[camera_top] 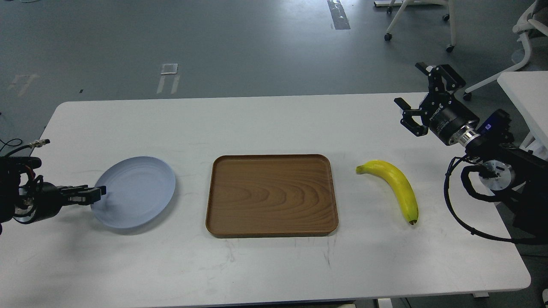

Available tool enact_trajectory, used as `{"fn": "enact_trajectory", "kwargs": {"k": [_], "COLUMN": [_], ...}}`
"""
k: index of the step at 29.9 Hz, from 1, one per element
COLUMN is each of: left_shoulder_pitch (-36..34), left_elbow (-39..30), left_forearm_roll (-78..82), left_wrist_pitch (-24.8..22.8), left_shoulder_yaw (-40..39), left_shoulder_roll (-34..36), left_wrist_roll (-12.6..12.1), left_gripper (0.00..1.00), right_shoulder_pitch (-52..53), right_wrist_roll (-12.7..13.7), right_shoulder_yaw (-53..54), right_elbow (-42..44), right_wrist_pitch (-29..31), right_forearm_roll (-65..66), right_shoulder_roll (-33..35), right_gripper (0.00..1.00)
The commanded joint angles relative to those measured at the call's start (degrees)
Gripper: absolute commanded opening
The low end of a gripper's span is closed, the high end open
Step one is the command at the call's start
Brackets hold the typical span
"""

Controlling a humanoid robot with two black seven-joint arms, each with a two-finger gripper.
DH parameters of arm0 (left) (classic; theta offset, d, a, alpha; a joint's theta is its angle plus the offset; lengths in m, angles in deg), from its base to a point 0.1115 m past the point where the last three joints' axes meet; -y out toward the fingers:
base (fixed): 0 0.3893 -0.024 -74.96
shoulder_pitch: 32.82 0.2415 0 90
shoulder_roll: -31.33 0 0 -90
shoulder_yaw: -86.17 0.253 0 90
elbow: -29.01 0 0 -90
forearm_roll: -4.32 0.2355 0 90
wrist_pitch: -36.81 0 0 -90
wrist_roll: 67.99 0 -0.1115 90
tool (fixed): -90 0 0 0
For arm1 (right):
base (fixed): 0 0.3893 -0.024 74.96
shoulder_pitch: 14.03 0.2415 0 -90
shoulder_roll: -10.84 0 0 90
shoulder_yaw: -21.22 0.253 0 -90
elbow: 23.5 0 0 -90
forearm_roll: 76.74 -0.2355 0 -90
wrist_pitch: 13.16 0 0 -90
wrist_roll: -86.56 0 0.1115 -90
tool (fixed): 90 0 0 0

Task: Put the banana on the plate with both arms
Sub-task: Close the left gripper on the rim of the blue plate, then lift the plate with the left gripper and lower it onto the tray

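The yellow banana (396, 184) lies on the white table (274, 265), right of the wooden tray. The pale blue-grey plate (137, 192) lies flat at the left. My left gripper (99, 193) is low at the plate's left rim, with its fingertips at the edge. Its fingers are dark and close together, and I cannot tell whether they hold the rim. My right gripper (408, 83) hangs open and empty above the table's far right, beyond and to the right of the banana.
A brown wooden tray (272, 194) lies between plate and banana. Another white table (524, 98) and chair legs (419, 25) stand beyond the table's right end. Grey floor lies behind.
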Motion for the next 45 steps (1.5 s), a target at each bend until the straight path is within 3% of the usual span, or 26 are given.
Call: {"fn": "enact_trajectory", "kwargs": {"k": [1, 10, 15, 20, 24, 28, 33, 45], "left_shoulder_pitch": [-0.2, -1.2, -7.2, -16.1, -19.5, -23.9, -26.0, -24.6], "left_elbow": [0.0, -0.6, -3.7, -13.6, -17.0, -17.6, -15.6, -1.6], "left_forearm_roll": [0.0, -0.2, -3.3, -4.0, -3.6, -3.4, -3.3, -2.3], "left_wrist_pitch": [0.2, 2.5, 1.7, -6.0, -8.5, -9.2, -9.2, -8.5], "left_shoulder_yaw": [1.0, 1.1, 1.2, 1.2, 1.6, 6.1, 10.7, 15.4], "left_shoulder_roll": [0.1, 0.1, 0.6, 1.9, 0.6, -7.1, -14.7, -27.2], "left_wrist_roll": [0.0, 0.0, 0.0, 0.0, 0.0, -0.1, -2.5, -2.3], "left_gripper": [0.00, 0.00, 0.00, 0.00, 0.00, 0.00, 0.00, 0.00], "right_shoulder_pitch": [0.0, 0.0, 0.2, 0.4, 0.5, 0.7, 0.6, 0.4], "right_wrist_roll": [0.0, 0.0, 0.0, 0.0, 0.0, 0.0, 0.0, 0.0], "right_shoulder_yaw": [0.0, 0.0, 0.0, 0.0, 0.0, 0.0, 0.0, 0.0], "right_elbow": [0.0, -0.1, 0.0, 0.3, 0.3, 0.3, 0.3, 0.4], "right_wrist_pitch": [0.0, 0.0, 0.0, 0.0, 0.0, 0.0, 0.0, 0.0], "right_forearm_roll": [0.0, 0.0, 0.0, 0.0, 0.0, 0.0, 0.0, 0.0], "right_shoulder_roll": [0.0, 0.0, 0.0, 0.0, 0.0, 0.0, 0.0, 0.1], "right_gripper": [0.99, 0.99, 0.99, 0.99, 0.99, 0.99, 0.99, 0.99]}}
